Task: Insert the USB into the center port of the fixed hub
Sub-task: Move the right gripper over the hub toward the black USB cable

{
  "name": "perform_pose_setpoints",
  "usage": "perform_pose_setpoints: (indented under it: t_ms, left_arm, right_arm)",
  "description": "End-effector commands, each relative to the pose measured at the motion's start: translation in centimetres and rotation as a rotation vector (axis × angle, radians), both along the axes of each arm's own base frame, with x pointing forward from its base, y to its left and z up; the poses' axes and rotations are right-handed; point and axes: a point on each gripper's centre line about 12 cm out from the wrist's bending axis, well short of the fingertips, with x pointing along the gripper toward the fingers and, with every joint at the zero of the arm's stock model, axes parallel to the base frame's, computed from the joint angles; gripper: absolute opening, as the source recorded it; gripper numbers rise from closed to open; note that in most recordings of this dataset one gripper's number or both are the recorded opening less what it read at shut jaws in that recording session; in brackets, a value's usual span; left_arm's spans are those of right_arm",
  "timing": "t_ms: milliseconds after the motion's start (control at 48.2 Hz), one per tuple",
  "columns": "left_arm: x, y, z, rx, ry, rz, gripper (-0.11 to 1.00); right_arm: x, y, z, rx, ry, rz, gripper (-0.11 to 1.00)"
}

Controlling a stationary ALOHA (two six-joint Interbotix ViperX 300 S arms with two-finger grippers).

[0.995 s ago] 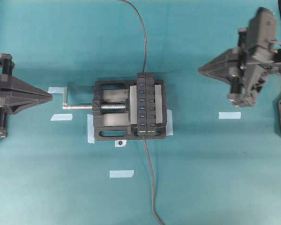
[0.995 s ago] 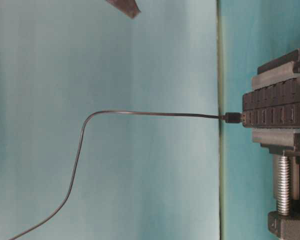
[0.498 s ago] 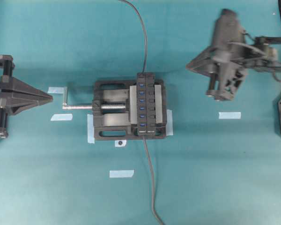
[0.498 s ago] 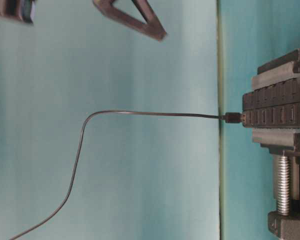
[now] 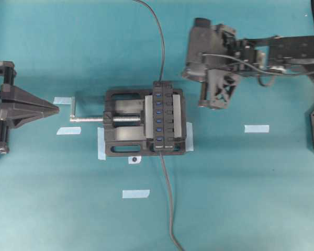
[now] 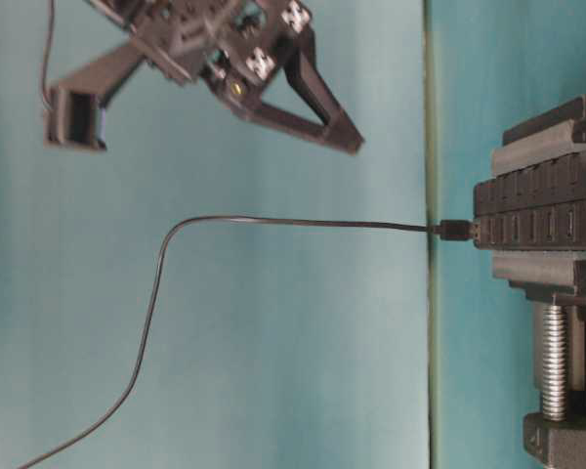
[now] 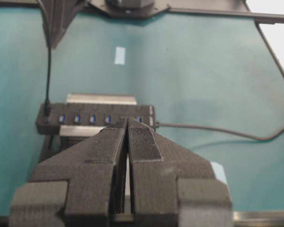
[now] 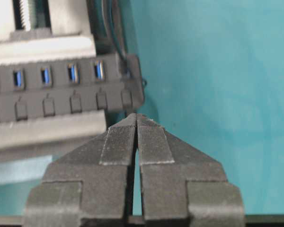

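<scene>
1. Overhead exterior view: I see the fixed hub (image 5: 164,116), a narrow black strip with a row of blue slots, clamped in a black vise (image 5: 126,123) on the teal table (image 5: 68,209). The center port (image 5: 159,116) sits empty.
2. A thin dark cable (image 5: 160,36) runs from the top edge of this view down to the hub's far end, where the USB (image 6: 456,230) plug sits in the last port on the strip's top face in the table-level view. A thicker grey lead (image 5: 168,198) leaves the near end.
3. My right gripper (image 8: 137,116) hovers above the table just beside the hub's far end, jaws clenched together on nothing.
4. My left gripper (image 7: 128,120) waits well apart, beyond the vise's silver crank (image 5: 73,109), also clenched and empty.
</scene>
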Motion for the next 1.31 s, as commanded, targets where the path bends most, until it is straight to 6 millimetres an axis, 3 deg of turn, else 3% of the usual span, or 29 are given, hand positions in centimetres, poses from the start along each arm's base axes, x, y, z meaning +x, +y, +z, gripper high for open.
perform_pose_setpoints:
  t_ms: [0,373,1037,1286]
  left_arm:
    - [0.3,0.0,1.0,0.000,-0.023,0.001,0.00]
    - [0.3,0.1,1.0,0.002,-0.026,0.003,0.00]
    - [0.2,0.1,1.1,-0.001,-0.032,0.003,0.00]
    - [0.2,0.1,1.1,0.000,-0.032,0.003,0.00]
  right_arm:
    - [1.0,0.0,1.1,-0.013,-0.031,0.011,0.02]
    - [2.2,0.2,-1.2,-0.004,0.009,0.027,0.02]
    - [3.3,-0.3,-2.2,-0.025,-0.039,0.046,0.02]
    - [3.5,-0.4,-2.8,-0.022,-0.037,0.045,0.09]
